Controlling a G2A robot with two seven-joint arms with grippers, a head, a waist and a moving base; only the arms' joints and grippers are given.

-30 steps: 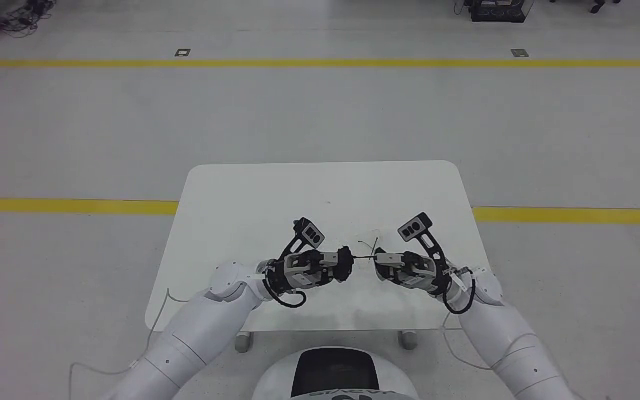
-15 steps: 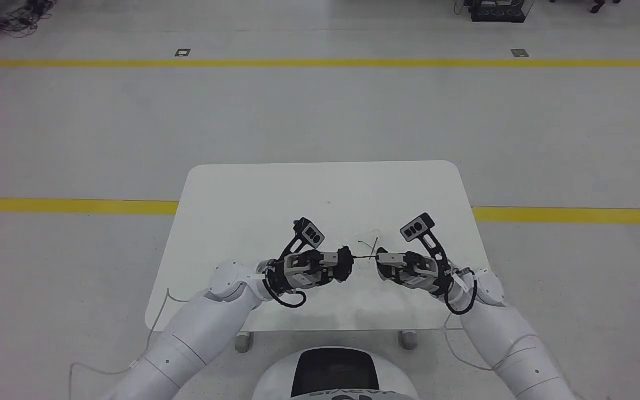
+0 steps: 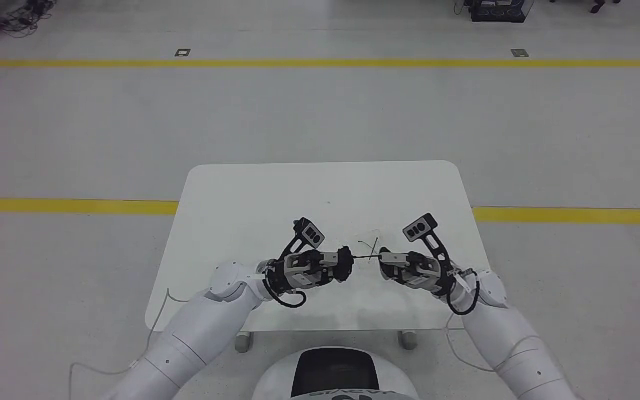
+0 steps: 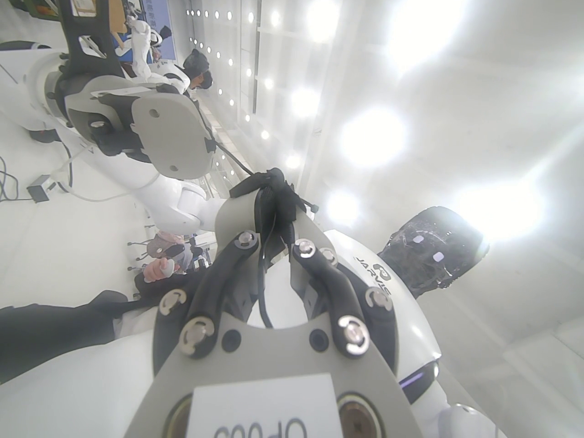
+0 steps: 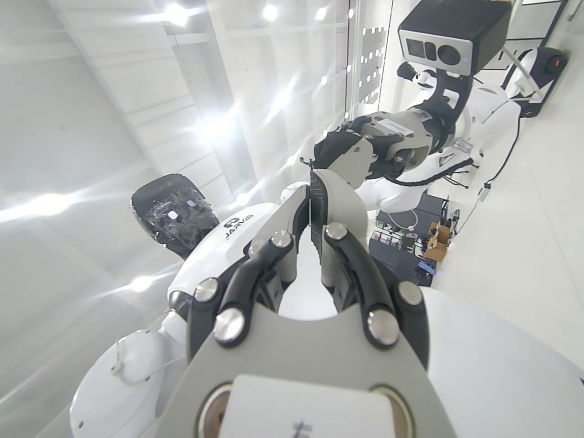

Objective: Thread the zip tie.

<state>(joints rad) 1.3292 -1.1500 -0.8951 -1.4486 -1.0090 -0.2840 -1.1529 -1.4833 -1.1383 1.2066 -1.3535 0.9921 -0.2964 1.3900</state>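
Zip tie (image 4: 278,184), black, pinched at its bunched end in left gripper (image 4: 273,209), fingers closed tight around it. Thin tail gripped by right gripper (image 5: 310,186), pads pressed together. Both grippers facing each other, tips just apart, above near middle of white table (image 3: 250,190).

Black zip tie (image 4: 263,221), white table (image 3: 320,190), pale grey floor (image 3: 320,110) crossed by yellow stripes (image 3: 320,63).

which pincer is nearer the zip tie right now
Left. The left pincer is clamped on the zip tie; the right pincer sits shut just across from it, tips facing it.
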